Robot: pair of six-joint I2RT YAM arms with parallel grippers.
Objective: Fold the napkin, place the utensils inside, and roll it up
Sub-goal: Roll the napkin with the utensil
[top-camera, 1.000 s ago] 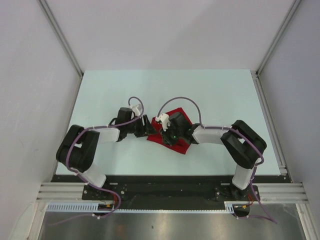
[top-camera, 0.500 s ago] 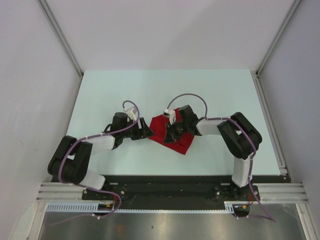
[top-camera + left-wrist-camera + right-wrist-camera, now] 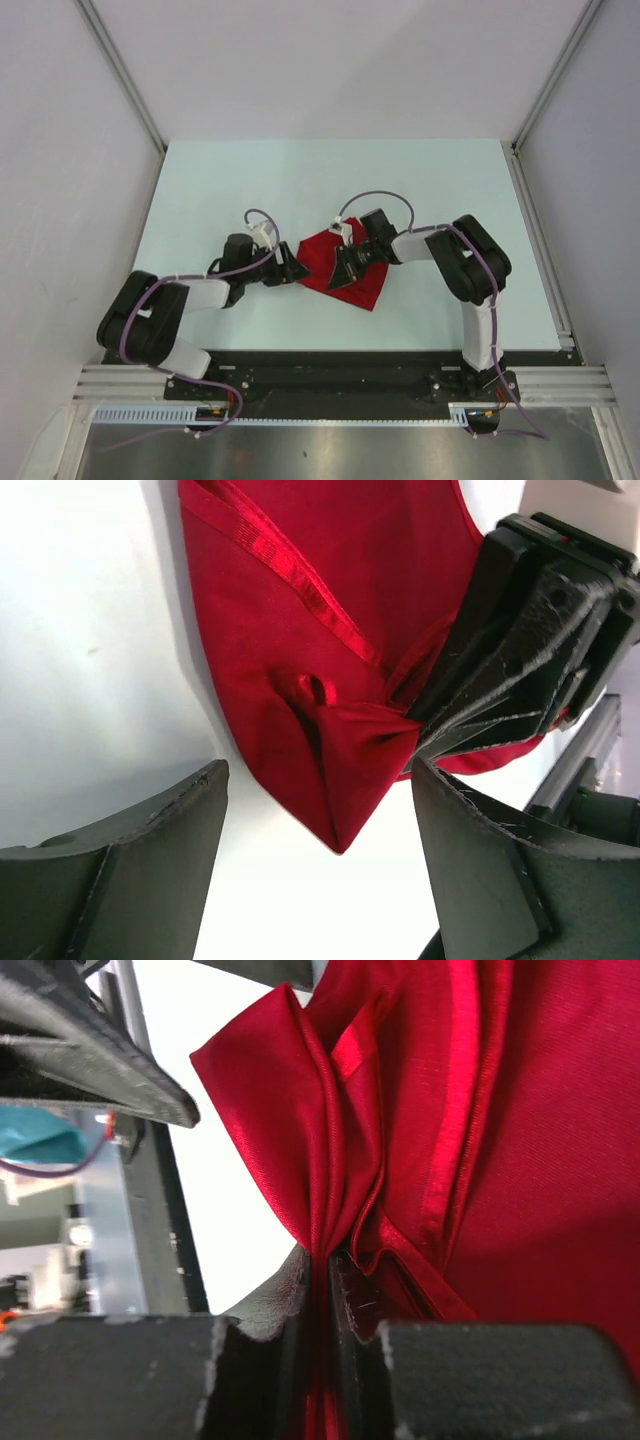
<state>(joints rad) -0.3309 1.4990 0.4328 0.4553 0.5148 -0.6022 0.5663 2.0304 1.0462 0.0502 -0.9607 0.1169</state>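
Observation:
The red napkin (image 3: 362, 287) lies crumpled at the middle of the table, its pointed corner toward my left arm. My right gripper (image 3: 337, 277) is low over it and shut on a raised fold of the cloth; in the right wrist view the pinched fold (image 3: 300, 1140) runs down between the closed gripper (image 3: 325, 1272). My left gripper (image 3: 295, 270) is open and empty just left of the napkin's corner (image 3: 335, 830), which points into the gap of the gripper (image 3: 320, 880) without touching it. The right gripper (image 3: 520, 660) also shows there, gripping the fold. The orange utensil is not visible.
The pale table (image 3: 200, 190) is bounded by white walls and metal rails on the left, right and back. One finger of the left gripper (image 3: 90, 1060) shows close to the fold in the right wrist view. The arm bases stand at the near edge.
Both grippers have stayed about as low over the table. The left gripper has barely moved.

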